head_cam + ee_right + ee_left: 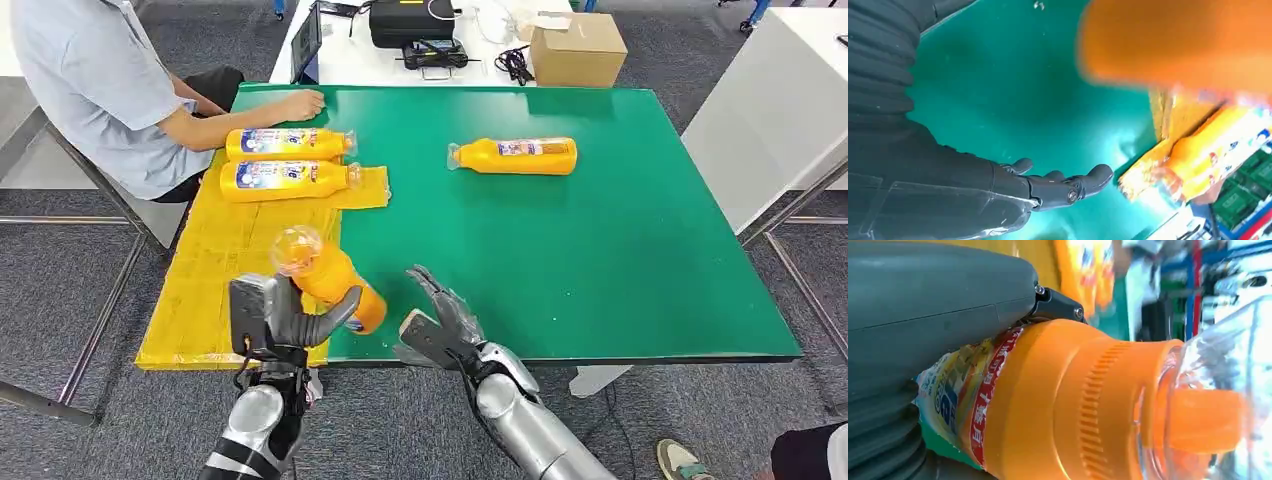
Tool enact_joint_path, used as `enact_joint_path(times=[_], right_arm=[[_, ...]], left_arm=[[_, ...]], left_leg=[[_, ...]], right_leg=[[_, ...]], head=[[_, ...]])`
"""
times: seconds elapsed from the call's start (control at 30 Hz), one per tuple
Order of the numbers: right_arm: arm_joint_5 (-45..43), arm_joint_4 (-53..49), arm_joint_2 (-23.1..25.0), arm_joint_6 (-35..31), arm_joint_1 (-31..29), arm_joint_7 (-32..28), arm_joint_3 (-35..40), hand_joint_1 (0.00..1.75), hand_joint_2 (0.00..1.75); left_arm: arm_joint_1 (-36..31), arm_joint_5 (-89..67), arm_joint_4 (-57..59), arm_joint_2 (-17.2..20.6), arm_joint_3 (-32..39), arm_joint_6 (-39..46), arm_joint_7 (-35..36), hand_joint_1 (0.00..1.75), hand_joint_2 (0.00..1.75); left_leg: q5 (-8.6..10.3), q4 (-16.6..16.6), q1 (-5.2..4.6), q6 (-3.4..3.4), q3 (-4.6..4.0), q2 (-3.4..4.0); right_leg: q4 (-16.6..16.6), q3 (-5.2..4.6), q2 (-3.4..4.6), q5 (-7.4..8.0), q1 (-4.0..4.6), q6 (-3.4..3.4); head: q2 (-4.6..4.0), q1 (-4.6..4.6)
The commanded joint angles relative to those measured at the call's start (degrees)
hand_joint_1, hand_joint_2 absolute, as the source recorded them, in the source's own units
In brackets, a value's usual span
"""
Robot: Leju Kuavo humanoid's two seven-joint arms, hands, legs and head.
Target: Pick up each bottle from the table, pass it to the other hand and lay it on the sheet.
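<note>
My left hand (285, 318) grips an orange bottle (325, 275) near the table's front edge, over the border between the yellow sheet (205, 280) and the green table (600, 230). Its clear cap points away from me. In the left wrist view the bottle (1073, 405) lies against my grey thumb. My right hand (440, 315) hovers just to the right of it, fingers spread, holding nothing. The right wrist view shows those fingers (1063, 185) over the green top and the bottle's blurred orange base (1178, 40). Two more bottles (285, 165) lie on the sheet's far end. Another bottle (515, 155) lies on the green.
A seated person rests a hand (295, 103) on the table's far left corner, close to the laid bottles. Behind the table stands a white desk with a cardboard box (577, 48), a black case and cables. A white counter (780, 110) flanks the right side.
</note>
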Motion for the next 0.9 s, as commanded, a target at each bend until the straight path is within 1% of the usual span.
enact_joint_path(times=[0.03,0.1,0.13,0.17,0.2,0.23,0.27,0.33,0.37,0.4,0.47,0.5,0.57,0.67,0.7,0.83,0.9], right_arm=[[1.92,-4.67,-1.02,0.56,2.23,-0.48,-5.13,0.0,1.75],[1.87,-4.66,-0.88,0.67,2.28,-0.48,-5.42,0.0,1.75],[2.01,-4.77,-0.74,0.84,2.45,-0.6,-6.02,0.0,1.75],[2.09,-5.05,-0.74,0.88,2.67,-0.7,-6.53,0.0,1.75],[2.18,-5.83,-0.76,0.97,3.17,-0.92,-7.46,0.0,1.75],[2.26,-6.57,-0.91,1.08,3.62,-0.98,-7.98,0.0,1.75],[2.51,-7.29,-1.16,0.89,4.03,-1.17,-8.61,0.0,1.75],[2.94,-9.42,-1.59,0.52,5.25,-1.17,-10.08,0.0,1.75],[2.88,-10.26,-1.95,0.53,5.73,-1.14,-10.68,0.0,1.75],[3.04,-11.42,-2.05,0.56,6.33,-1.13,-11.46,0.0,1.75],[3.17,-12.57,-2.3,0.74,6.86,-1.08,-12.28,0.0,1.75],[3.3,-12.64,-2.22,0.93,6.88,-1.05,-12.46,0.0,1.75],[3.52,-12.46,-2.0,1.28,6.79,-1.02,-13.24,0.0,1.75],[4.17,-11.09,-1.87,2.31,5.81,-1.33,-13.33,0.0,1.75],[4.17,-10.73,-1.76,2.35,5.6,-1.33,-13.39,0.0,1.75],[4.17,-10.38,-1.68,2.43,5.46,-1.33,-13.41,0.0,1.75],[4.17,-10.38,-1.68,2.43,5.46,-1.33,-13.41,0.0,1.75]], left_arm=[[-7.58,-22.23,7.08,6.19,2.19,3.82,4.97,1.75,1.75],[-7.88,-25.24,7.46,6.57,1.58,4.86,5.99,1.75,1.75],[-8.65,-31.65,8.5,7.35,0.86,6.96,8.73,1.75,1.75],[-9.35,-35.44,9.46,7.9,1.1,7.63,9.89,1.75,1.75],[-10.37,-39.67,11.19,8.45,2.05,7.42,11.22,1.75,1.75],[-10.96,-41.43,12.39,8.61,3.11,7.26,11.49,1.75,1.75],[-12.08,-45.55,14.12,9.5,3.57,6.64,14.29,1.75,1.75],[-13.87,-50.93,17.52,10.24,4.39,5.18,17.32,1.75,1.75],[-14.29,-51.57,18.47,10.36,5.22,5.28,17.91,1.75,1.75],[-14.97,-56.48,20.03,10.85,4.95,6.37,20.15,1.75,1.75],[-15.9,-59.2,22.23,10.79,5.71,5.94,21.98,1.75,1.75],[-16.15,-59.54,22.89,10.64,6.07,5.72,22.22,1.75,1.75],[-18.39,-63.52,27.19,10.96,5.41,2.48,25.21,1.75,1.75],[-22.38,-65.92,36.13,10.93,4.56,0.04,25.22,1.75,1.75],[-22.9,-66.55,37.54,10.94,4.22,-0.06,25.12,1.75,1.75],[-23.18,-66.82,38.84,10.58,4.25,0.87,25.22,1.75,1.75],[-23.18,-66.82,38.84,10.58,4.25,0.87,25.22,1.75,1.75]], left_leg=[[0.05,-0.04,0.14,-0.22,0.1,-0.05],[0.04,-0.05,0.13,-0.2,0.1,-0.02],[0.02,-0.03,0.11,-0.15,0.08,0.03],[0.02,-0.04,0.16,-0.22,0.13,0.03],[0.04,-0.03,0.12,-0.17,0.07,0.02],[0.05,-0.05,0.15,-0.21,0.12,0.0],[0.05,-0.04,0.18,-0.24,0.11,-0.01],[0.07,-0.07,0.13,-0.2,0.11,-0.06],[0.06,-0.05,0.14,-0.2,0.1,-0.03],[0.05,-0.06,0.17,-0.24,0.14,0.0],[0.07,-0.06,0.18,-0.25,0.13,-0.07],[0.05,-0.04,0.06,-0.12,0.05,-0.03],[0.04,-0.01,0.12,-0.18,0.07,-0.01],[0.06,-0.02,0.08,-0.13,0.05,-0.09],[0.06,-0.01,0.08,-0.12,0.04,-0.05],[0.06,0.0,0.16,-0.2,0.08,0.04],[0.04,0.01,0.12,-0.15,0.04,0.06]], right_leg=[[-0.04,0.12,-0.08,0.02,0.15,-0.27],[-0.04,0.1,-0.04,0.03,0.14,-0.26],[-0.02,0.07,0.01,0.02,0.11,-0.19],[-0.06,0.14,0.01,0.03,0.17,-0.29],[-0.03,0.08,-0.01,0.02,0.12,-0.2],[-0.05,0.13,-0.04,0.02,0.15,-0.26],[-0.06,0.14,-0.06,0.02,0.18,-0.29],[-0.04,0.13,-0.09,0.02,0.13,-0.23],[-0.02,0.11,-0.05,0.01,0.13,-0.23],[-0.06,0.16,-0.03,0.02,0.17,-0.28],[-0.06,0.17,-0.11,0.01,0.18,-0.29],[0.0,0.05,-0.05,0.0,0.05,-0.12],[0.01,0.09,-0.05,-0.01,0.12,-0.21],[0.01,0.07,-0.1,0.0,0.07,-0.14],[0.02,0.05,-0.06,0.01,0.07,-0.13],[-0.01,0.09,0.01,0.04,0.16,-0.24],[0.02,0.05,0.0,0.01,0.11,-0.17]], head=[[0.0,0.02],[0.0,0.0],[0.0,0.0],[0.0,0.0],[0.0,0.0],[0.0,0.02],[0.0,0.0],[0.0,0.04],[0.0,0.0],[0.0,0.0],[0.0,0.0],[0.0,0.02],[0.0,-0.02],[0.0,0.0],[0.0,0.0],[0.0,0.0],[0.0,0.02]])
